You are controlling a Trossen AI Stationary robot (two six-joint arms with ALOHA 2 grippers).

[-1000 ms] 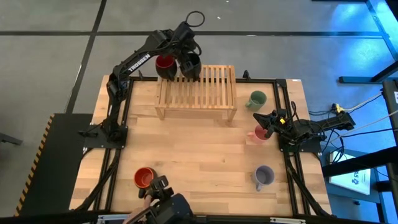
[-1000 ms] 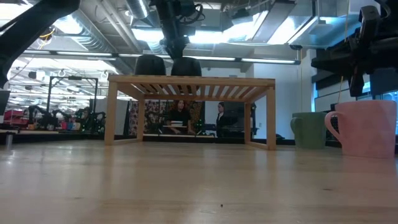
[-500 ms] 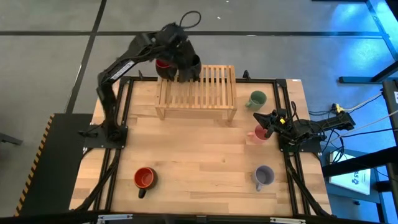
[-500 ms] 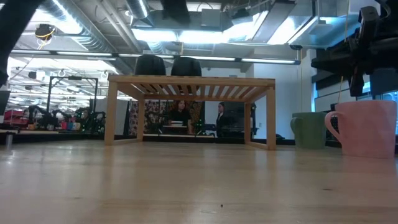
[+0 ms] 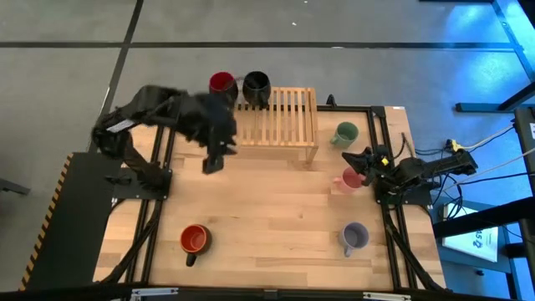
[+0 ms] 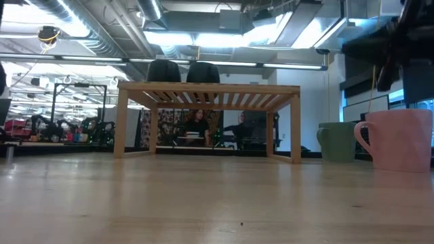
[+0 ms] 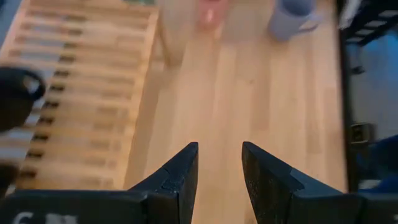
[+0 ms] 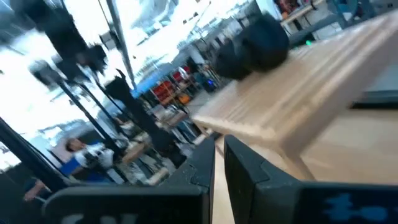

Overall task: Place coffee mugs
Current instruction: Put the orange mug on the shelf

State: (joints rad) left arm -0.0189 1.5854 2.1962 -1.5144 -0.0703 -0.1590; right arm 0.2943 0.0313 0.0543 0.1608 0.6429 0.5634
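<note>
Your wooden surface (image 5: 276, 209) carried a slatted rack (image 5: 276, 117) at its far edge, and in the low view people sat in the room beyond, seen under the rack. On the rack's left end stood the dark red mug (image 5: 221, 83) and the black mug (image 5: 256, 84), upright and side by side; the low view showed them as two dark shapes on top. Your left pincer (image 5: 213, 159) hung over the bare surface just in front of the rack's left corner, apart from both mugs, its fingers (image 7: 180, 171) spread with nothing between them. The orange mug (image 5: 194, 240) sat near the front left of the surface. On the right side, the pale green mug (image 5: 343, 134) stood beside the rack's right end, the pink mug (image 5: 347, 180) in front of it, and the lavender mug (image 5: 354, 238) nearer the front. Your right pincer (image 5: 365, 161) hung well above the height of the pink mug, its fingers (image 8: 239, 165) pressed almost together around nothing in its own wrist view.
</note>
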